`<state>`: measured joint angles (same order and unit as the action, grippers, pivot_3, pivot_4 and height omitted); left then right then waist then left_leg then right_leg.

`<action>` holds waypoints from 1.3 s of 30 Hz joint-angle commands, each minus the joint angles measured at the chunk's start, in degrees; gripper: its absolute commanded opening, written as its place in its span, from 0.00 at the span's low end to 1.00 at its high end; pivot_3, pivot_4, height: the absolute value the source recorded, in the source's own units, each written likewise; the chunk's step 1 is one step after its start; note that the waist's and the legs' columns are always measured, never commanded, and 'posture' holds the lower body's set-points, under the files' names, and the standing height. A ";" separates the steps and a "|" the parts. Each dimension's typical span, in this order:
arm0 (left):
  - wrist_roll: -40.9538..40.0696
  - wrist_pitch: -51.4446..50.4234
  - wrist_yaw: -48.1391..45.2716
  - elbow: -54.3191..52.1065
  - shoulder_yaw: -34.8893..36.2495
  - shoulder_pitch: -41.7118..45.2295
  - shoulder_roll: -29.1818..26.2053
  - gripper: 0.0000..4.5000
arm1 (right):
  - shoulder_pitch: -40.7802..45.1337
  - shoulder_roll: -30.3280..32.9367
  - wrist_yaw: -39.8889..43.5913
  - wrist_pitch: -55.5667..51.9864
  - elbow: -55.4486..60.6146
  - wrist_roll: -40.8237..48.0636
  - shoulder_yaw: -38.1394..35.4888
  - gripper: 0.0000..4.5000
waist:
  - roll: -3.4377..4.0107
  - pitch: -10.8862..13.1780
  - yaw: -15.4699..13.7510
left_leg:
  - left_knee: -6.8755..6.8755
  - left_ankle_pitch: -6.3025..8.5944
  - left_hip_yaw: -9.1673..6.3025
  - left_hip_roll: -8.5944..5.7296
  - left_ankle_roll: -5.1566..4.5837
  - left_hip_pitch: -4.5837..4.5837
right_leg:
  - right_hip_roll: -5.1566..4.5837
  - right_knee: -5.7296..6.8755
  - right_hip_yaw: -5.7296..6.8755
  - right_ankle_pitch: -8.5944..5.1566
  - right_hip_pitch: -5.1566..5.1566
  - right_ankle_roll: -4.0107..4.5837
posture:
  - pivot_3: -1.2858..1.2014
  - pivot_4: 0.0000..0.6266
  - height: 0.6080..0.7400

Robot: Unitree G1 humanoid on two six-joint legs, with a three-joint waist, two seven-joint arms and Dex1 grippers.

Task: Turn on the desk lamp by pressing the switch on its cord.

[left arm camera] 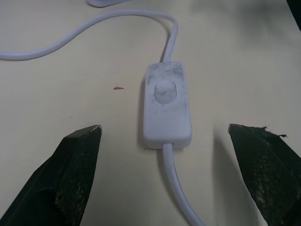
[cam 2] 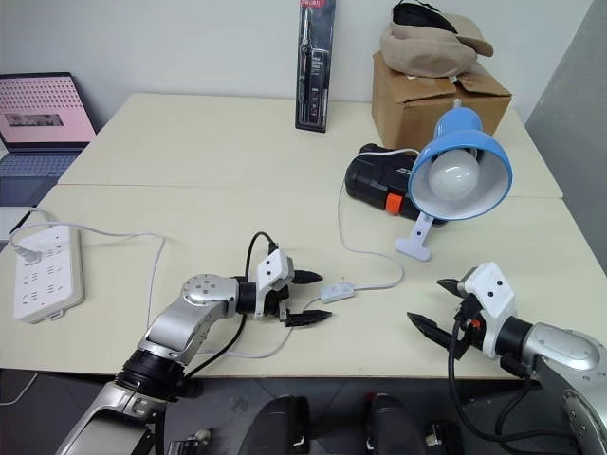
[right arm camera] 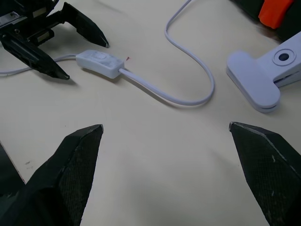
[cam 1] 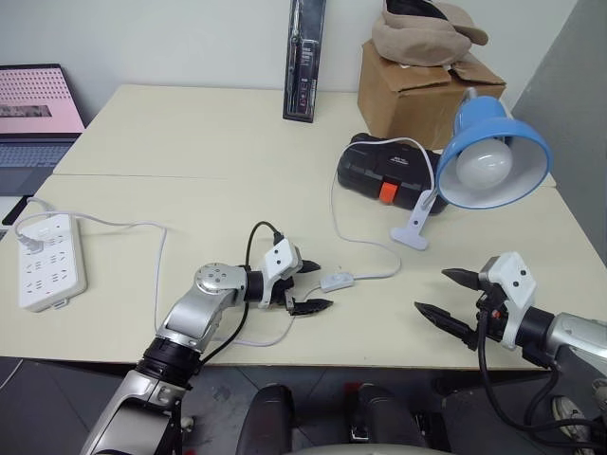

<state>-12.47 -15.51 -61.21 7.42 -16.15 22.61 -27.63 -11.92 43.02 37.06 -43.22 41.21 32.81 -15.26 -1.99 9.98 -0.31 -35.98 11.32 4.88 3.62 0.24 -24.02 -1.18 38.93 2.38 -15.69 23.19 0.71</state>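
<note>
The desk lamp [cam 1: 493,154] with its blue dome shade and white bulb stands on its white clip base [cam 1: 414,227] at the right of the table, unlit. Its thin white cord [cam 1: 365,245] loops down to the small white switch [cam 1: 337,281] lying flat on the table. My left gripper [cam 1: 312,286] is open just left of the switch, its two black fingertips on either side of the cord end, not touching it. In the left wrist view the switch [left arm camera: 167,106] lies between the open fingers [left arm camera: 75,165]. My right gripper [cam 1: 451,294] hangs open at the front right, empty.
A white power strip [cam 1: 45,259] lies at the table's left edge with a plug in it. A black case [cam 1: 389,171], a cardboard box [cam 1: 422,90] with a cap and an upright black package [cam 1: 305,59] stand at the back. A laptop [cam 1: 33,109] is at far left.
</note>
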 commanded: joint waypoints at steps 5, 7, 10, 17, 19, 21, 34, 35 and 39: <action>2.72 2.07 1.17 0.74 -0.87 1.11 1.87 0.90 | 1.04 0.68 -0.57 0.41 1.97 0.38 -1.17 1.00 | -0.01 0.00 -0.06 | -0.02 0.00 0.00 0.00 0.00 -0.01 | 0.00 0.00 0.00 0.01 -0.01 -0.02 | 0.52 0.24 1.00; 2.96 2.12 1.37 0.64 -0.94 1.05 2.28 0.80 | 1.10 0.85 -0.54 0.68 1.90 0.01 -0.89 1.00 | -0.01 0.00 -0.06 | -0.01 0.00 -0.01 0.00 0.00 -0.01 | 0.00 0.00 0.00 0.01 -0.01 -0.02 | 0.52 0.24 1.00; 3.35 2.47 1.42 0.66 -1.19 1.02 2.47 0.65 | 1.20 0.86 -0.64 0.81 1.83 -0.07 -0.76 1.00 | -0.01 0.00 -0.06 | -0.01 0.00 -0.01 0.00 0.00 -0.02 | 0.00 -0.02 0.00 0.01 -0.01 -0.02 | 0.52 0.24 1.00; 3.86 3.10 1.00 0.59 -1.26 0.67 2.81 0.33 | 1.85 0.22 -1.74 0.44 2.18 0.46 -0.59 1.00 | -0.01 0.00 -0.01 | -0.01 0.00 -0.01 0.00 0.00 -0.04 | 0.01 -0.03 0.01 0.01 0.00 -0.02 | 0.52 0.24 1.00; 3.60 2.79 0.86 0.28 -1.38 0.53 3.09 0.25 | 2.13 0.26 -1.93 0.30 2.37 0.47 -0.40 1.00 | -0.01 0.00 0.01 | -0.01 0.00 -0.02 0.00 0.00 -0.04 | 0.01 -0.03 0.01 0.01 0.00 -0.02 | 0.52 0.24 1.00; 3.34 2.65 0.55 0.09 -1.43 0.43 3.23 0.25 | 2.43 0.30 -2.10 0.13 2.51 0.60 -0.26 1.00 | -0.01 0.00 0.03 | -0.01 0.00 -0.02 0.00 0.00 -0.04 | 0.00 -0.03 0.01 0.01 0.00 -0.02 | 0.52 0.24 1.00; 5.97 6.73 11.95 -4.80 3.74 2.51 4.60 0.25 | 5.48 -11.85 -15.98 -12.96 3.66 24.36 -1.89 1.00 | -0.05 0.01 0.09 | -0.02 0.00 -0.09 0.03 0.00 -0.10 | 0.02 0.01 0.05 0.01 0.02 -0.02 | 0.52 0.24 1.00; 5.80 5.87 12.17 -5.87 3.78 2.62 4.60 0.25 | 5.32 -12.94 -18.42 -14.58 2.95 28.11 -1.35 1.00 | -0.05 0.01 0.11 | -0.03 0.00 -0.07 0.03 0.00 -0.11 | 0.02 0.00 0.03 0.02 0.02 -0.03 | 0.52 0.24 1.00; 5.53 3.95 12.43 -8.52 3.50 2.56 4.43 0.25 | 8.30 -20.52 -31.53 -16.84 -1.87 37.28 1.96 1.00 | -0.07 -0.01 0.24 | -0.02 0.00 -0.05 0.03 0.00 -0.13 | 0.01 -0.02 0.01 0.03 0.02 -0.05 | 0.52 0.24 1.00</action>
<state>-6.50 -11.07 -49.27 2.21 -13.13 24.33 -23.42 -6.37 26.35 13.44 -59.38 41.52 64.53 -14.67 -2.06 9.97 -0.08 -36.00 11.31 4.83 3.66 0.23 -24.15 -1.16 38.90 2.39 -15.66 23.21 0.66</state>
